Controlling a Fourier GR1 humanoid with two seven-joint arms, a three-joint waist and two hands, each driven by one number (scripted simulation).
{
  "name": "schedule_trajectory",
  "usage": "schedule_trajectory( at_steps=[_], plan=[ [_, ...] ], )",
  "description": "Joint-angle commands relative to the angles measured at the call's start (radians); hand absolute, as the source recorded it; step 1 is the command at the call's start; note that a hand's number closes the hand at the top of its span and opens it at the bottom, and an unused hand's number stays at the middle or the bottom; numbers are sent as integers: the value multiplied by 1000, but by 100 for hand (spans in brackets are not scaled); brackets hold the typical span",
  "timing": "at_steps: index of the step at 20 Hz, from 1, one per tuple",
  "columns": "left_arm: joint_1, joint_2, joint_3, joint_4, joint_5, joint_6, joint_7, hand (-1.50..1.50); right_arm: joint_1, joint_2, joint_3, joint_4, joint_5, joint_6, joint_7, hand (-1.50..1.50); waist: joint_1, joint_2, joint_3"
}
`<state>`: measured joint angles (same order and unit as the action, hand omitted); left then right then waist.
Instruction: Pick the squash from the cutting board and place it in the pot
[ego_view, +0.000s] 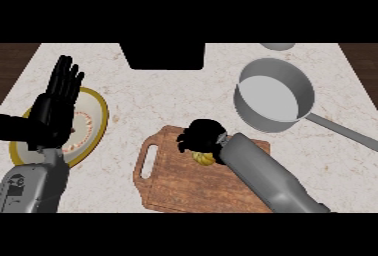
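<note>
Head view is showing the right robot hand (201, 134) curling around the squash (204, 158) on the cutting board (192, 185), gripping it for carrying to the pot (275, 96); the left robot hand (57, 100) is held up open over the left edge of the plate (94, 122).

A pale marbled counter (170, 95) fills the view, with dark wood floor (15, 65) at both upper corners.

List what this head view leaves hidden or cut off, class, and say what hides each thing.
- Squash: mostly covered by the right hand.
- Plate: partly behind the raised left hand.
- Pot handle: cut by the right edge.
- Grey object at the top edge: cut off, unidentifiable.
</note>
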<state>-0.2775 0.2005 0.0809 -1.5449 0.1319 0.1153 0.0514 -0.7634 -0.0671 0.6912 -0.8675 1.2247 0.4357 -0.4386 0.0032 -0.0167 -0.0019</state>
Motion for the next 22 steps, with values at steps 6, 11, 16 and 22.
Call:
schedule_trajectory(
  at_steps=[6,11,16,22],
  plan=[
    [72,-26,-2,-1,-8,-22,-64,0,75,28,-16,-135,78,-51,18,150,-2,16,2],
    [9,-16,4,-6,-3,-9,-4,0,95,65,-141,-233,-44,-76,344,150,14,14,3],
    [1,-19,5,18,4,-18,-12,0,110,67,-304,-278,-111,-288,692,150,18,15,7],
    [-20,-16,-5,23,-5,-19,-3,0,31,67,-288,-383,-39,-505,1145,150,34,1,1]
  ],
)
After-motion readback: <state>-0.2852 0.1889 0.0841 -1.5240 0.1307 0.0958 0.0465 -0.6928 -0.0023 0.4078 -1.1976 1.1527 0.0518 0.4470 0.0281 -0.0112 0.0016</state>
